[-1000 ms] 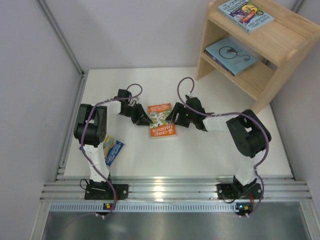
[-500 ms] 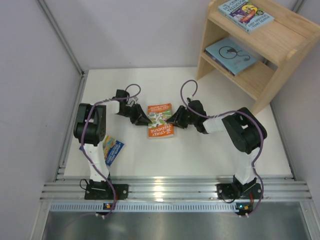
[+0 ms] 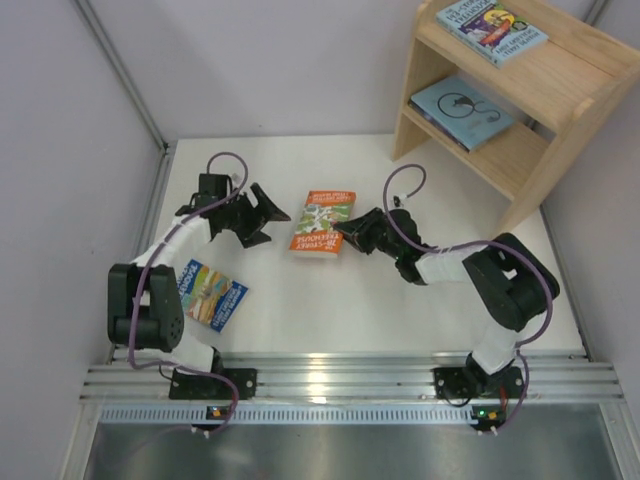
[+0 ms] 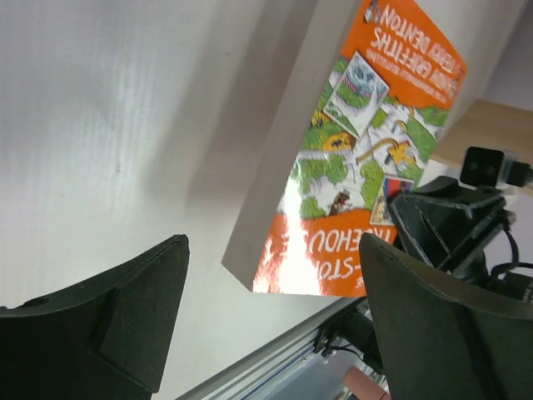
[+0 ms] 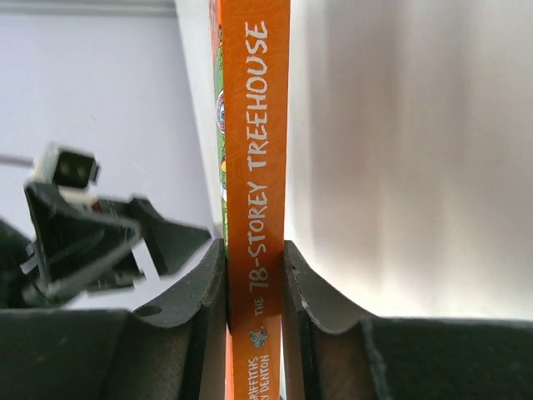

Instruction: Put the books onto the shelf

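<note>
the right pincer (image 3: 352,232) is clenched on the orange book (image 3: 322,222). in its own wrist view its two fingers (image 5: 208,279) press either side of the spine, one on each cover, with the title running away from them. the book reaches out from this pincer toward the left pincer (image 3: 268,215), over the white surface (image 3: 400,310). the left pincer is released, its jaws spread wide. the book's page edge faces it just ahead, not touching either finger. behind the left pincer, near that arm's base, a blue illustrated book (image 3: 212,293) lies flat on the surface. well beyond the right pincer, off to its right, stands the wooden shelf (image 3: 560,100). it has a light-blue book (image 3: 462,108) on the lower tier and a colourful book (image 3: 492,28) on top.
</note>
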Robot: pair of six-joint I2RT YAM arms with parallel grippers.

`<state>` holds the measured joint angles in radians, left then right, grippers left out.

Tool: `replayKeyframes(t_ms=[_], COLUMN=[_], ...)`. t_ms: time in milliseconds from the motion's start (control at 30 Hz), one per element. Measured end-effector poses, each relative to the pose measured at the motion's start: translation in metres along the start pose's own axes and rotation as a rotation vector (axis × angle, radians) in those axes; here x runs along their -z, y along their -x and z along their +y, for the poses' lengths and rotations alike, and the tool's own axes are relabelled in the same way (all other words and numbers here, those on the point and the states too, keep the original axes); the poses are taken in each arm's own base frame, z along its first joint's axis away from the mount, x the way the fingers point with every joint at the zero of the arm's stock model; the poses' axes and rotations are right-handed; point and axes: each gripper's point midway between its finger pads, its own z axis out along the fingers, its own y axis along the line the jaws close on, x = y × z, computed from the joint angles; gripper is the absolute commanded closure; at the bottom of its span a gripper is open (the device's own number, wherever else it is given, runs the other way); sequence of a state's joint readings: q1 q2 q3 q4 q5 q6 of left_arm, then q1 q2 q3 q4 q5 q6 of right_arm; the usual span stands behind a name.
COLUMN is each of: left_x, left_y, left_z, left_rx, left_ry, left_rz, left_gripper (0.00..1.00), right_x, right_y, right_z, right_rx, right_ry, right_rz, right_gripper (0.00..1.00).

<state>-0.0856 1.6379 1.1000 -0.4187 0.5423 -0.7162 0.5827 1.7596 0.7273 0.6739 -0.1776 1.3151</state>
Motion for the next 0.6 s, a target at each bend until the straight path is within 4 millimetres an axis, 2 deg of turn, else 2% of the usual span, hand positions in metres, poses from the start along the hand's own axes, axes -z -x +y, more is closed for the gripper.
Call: replayKeyframes(t_ms=[67, 133, 300, 467, 600], left_x=[0.016, 0.024, 0.024, 0.033, 0.040], left_y=[-0.006, -0.018, -0.044, -0.043, -0.037], left_z=[-0.016, -0.027, -0.038, -0.055, -0.067], left_rx=[0.004, 0.026, 0.099, 0.089, 0.073], left_ry=[-0.077, -0.162, -0.261, -0.322, -0.373], left_rz=[-0.048, -0.064, -0.025, -0.055, -0.091], left_gripper=[0.09, 0.07, 0.05, 0.05, 0.13], right_x=[0.002, 0.004, 0.011, 0.013, 0.015], right_y=[0.004, 0.005, 0.000, 0.001, -0.002], right_z=[0.015, 0.030, 0.057, 0.070, 0.076], right_rx=[-0.021, -0.042, -0.087, -0.136, -0.176], right_ry=[0.020, 0.041, 0.083, 0.104, 0.115], right_rz=[-0.060, -0.112, -0.204, -0.280, -0.305], right_gripper=[1.00, 1.00, 1.00, 1.00, 1.00])
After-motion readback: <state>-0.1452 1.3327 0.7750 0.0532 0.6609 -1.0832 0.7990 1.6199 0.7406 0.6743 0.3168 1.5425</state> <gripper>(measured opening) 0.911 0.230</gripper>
